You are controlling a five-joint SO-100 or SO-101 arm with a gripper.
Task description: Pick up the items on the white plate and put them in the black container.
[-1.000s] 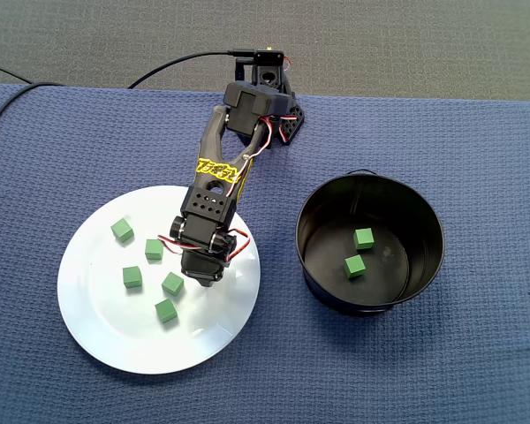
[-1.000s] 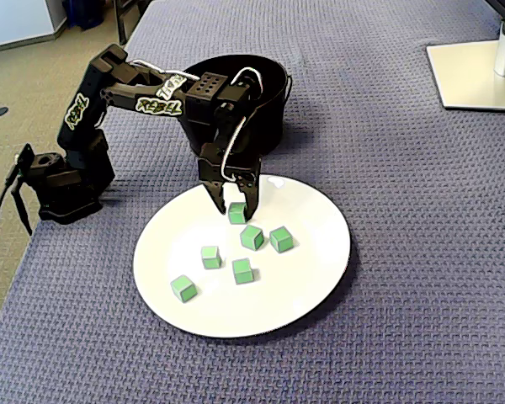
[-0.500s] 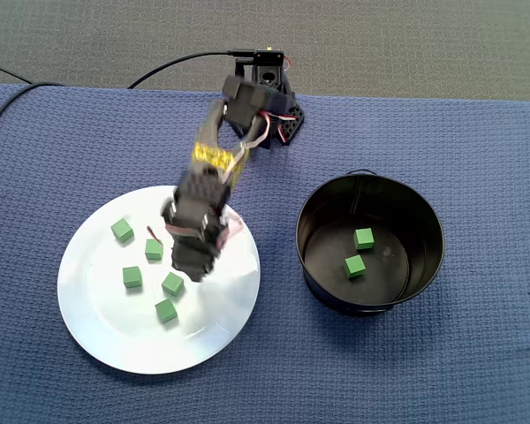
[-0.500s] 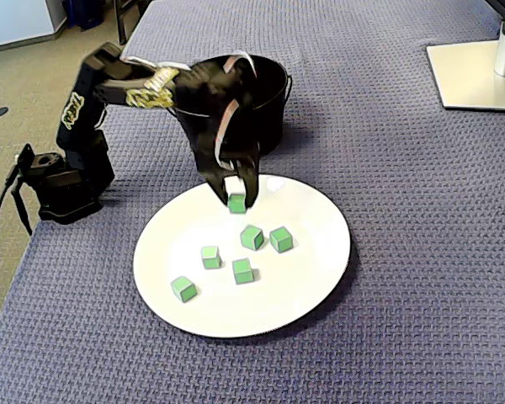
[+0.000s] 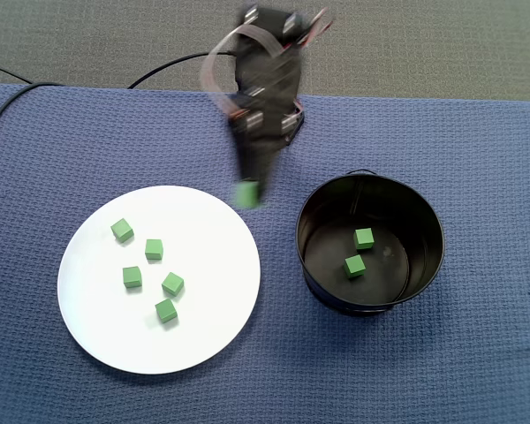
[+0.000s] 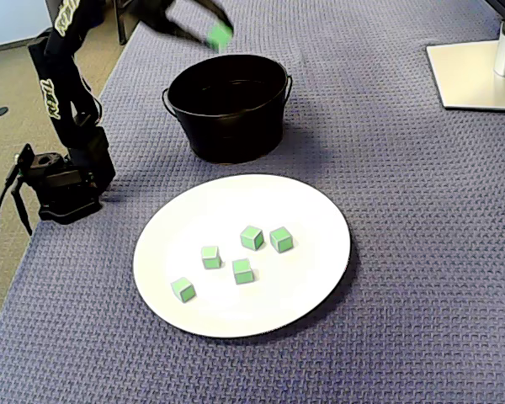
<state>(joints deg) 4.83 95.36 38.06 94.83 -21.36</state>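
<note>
Our gripper [image 5: 247,189] is now up off the white plate [image 5: 88,327], jaws clamped on one green cube [image 6: 220,35], held high beside the black pot [image 5: 424,274]; five cubes [image 5: 154,249] wait on the plate.

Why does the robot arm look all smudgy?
In both fixed views the arm is smeared toward its gripper end, likely motion blur, and the cube it holds is fuzzy; in both, the plate, pot and other cubes are sharp.
</note>
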